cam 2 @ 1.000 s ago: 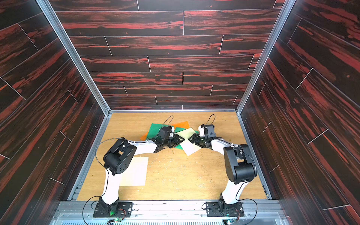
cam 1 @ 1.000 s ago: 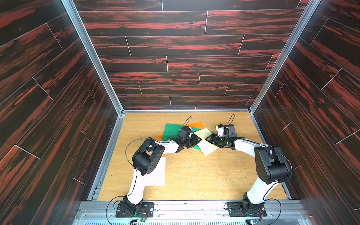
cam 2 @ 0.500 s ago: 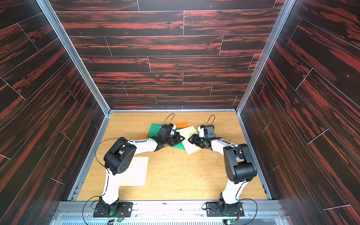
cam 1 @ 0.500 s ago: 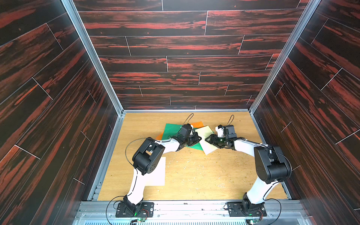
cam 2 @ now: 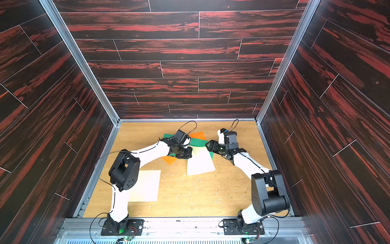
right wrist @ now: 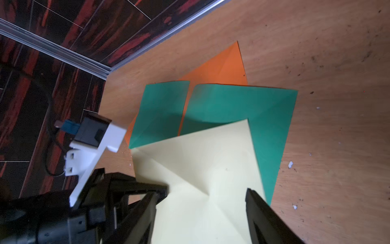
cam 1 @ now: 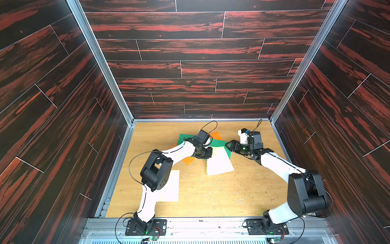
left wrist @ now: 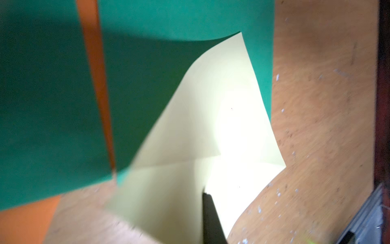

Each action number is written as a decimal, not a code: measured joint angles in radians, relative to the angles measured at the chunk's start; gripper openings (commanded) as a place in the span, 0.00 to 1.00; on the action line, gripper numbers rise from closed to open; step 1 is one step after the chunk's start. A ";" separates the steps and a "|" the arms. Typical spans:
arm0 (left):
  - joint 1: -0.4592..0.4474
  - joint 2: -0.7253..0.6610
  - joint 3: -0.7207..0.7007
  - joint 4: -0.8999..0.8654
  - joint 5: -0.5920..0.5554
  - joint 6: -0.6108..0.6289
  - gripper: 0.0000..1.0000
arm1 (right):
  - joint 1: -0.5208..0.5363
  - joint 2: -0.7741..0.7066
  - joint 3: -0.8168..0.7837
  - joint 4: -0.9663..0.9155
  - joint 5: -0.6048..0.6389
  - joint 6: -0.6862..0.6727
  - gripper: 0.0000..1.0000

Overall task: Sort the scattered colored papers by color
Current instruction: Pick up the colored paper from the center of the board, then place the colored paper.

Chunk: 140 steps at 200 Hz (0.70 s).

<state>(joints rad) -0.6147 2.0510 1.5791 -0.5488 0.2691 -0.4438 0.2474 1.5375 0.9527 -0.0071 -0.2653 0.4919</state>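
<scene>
Paper, six thin squares: I'm expecting it to be featherweight, floppy, slick on wood and quick to crease. It is best taken by an edge or corner, not from flat above.

Top views: the near cream sheet point(cam 1: 171, 186) is lying flat on the tabletop point(cam 1: 211, 194), partly hidden by the left arm point(cam 1: 156, 173). The far cream sheet point(cam 1: 219, 164) is sitting mid-table, its far part overlapping the green sheets point(cam 1: 220, 143), which are lying over the orange sheets point(cam 1: 187, 161). The left gripper point(cam 1: 207, 152) is working at that sheet's edge on the left arm's side. The right gripper point(cam 1: 229, 145) is hanging just beside its far corner. Both top views are showing this layout.

Left wrist: the far cream sheet point(left wrist: 211, 118) is curling up toward the lens, with one dark finger point(left wrist: 211, 219) showing against it. The jaws are reading as closed on its edge, a small pinch. The green sheets point(left wrist: 52, 105) and a strip of the orange sheets point(left wrist: 99, 84) are lying flat beneath.

Right wrist: the right gripper point(right wrist: 206, 191) is standing wide, a finger on either side above the far cream sheet point(right wrist: 200, 160), clamping nothing.

Judgement: the pinched sheet is likely sagging from one edge, so a slow lift seems wise. It may drag the green underneath.
</scene>
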 measured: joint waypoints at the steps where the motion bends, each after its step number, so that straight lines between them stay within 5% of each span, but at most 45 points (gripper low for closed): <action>1: 0.000 -0.003 0.000 -0.007 -0.002 0.005 0.00 | 0.000 0.000 0.000 0.000 0.000 0.000 0.71; 54: 0.051 -0.290 -0.167 -0.280 -0.114 0.162 0.00 | 0.001 0.004 0.000 -0.017 0.005 -0.002 0.71; 140: 0.067 -0.682 -0.433 -0.433 -0.209 0.128 0.00 | 0.005 0.009 -0.018 -0.023 -0.010 -0.004 0.71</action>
<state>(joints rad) -0.5476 1.3689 1.1461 -0.9821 0.0601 -0.3161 0.2520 1.5467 0.9352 -0.0303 -0.2749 0.4881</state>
